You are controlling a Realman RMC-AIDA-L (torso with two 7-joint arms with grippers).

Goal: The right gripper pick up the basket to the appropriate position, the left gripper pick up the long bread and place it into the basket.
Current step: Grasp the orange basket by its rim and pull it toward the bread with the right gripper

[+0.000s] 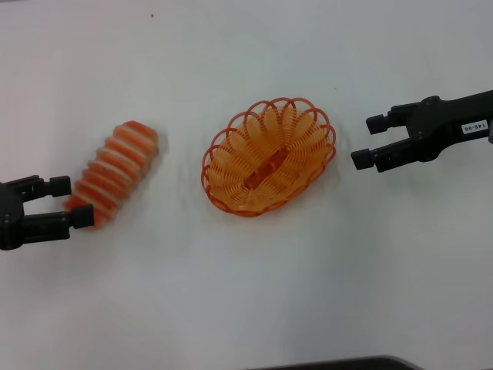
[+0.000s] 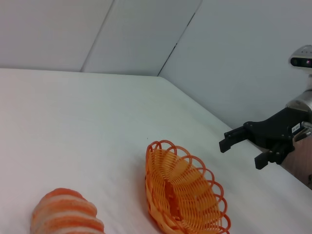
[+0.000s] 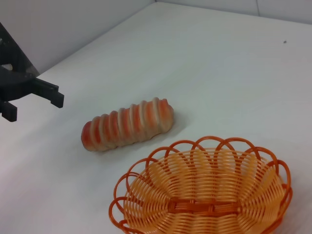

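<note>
Head view first: basket [image 1: 269, 156] sits empty near the middle of the white desk [image 1: 254, 293], and the right hand [image 1: 368, 140], at the right edge of the frame, hovers with fingers spread, near the rim but not touching it. At the left edge, the left hand [image 1: 65, 203] is spread too, its fingertips just at the near end of the long bread [image 1: 114, 173], which lies slanted at centre left.

Left wrist view: the bread shows at the lower left, the basket at lower centre, and the right hand beyond it at the right edge, released and holding nothing.

Right wrist view: the bread lies mid-frame, the basket at the bottom right, the left hand at the left edge.

Nothing is gripped yet, so I judge the first step, grasping the basket, is in hand; next the right hand must close on its rim.
</note>
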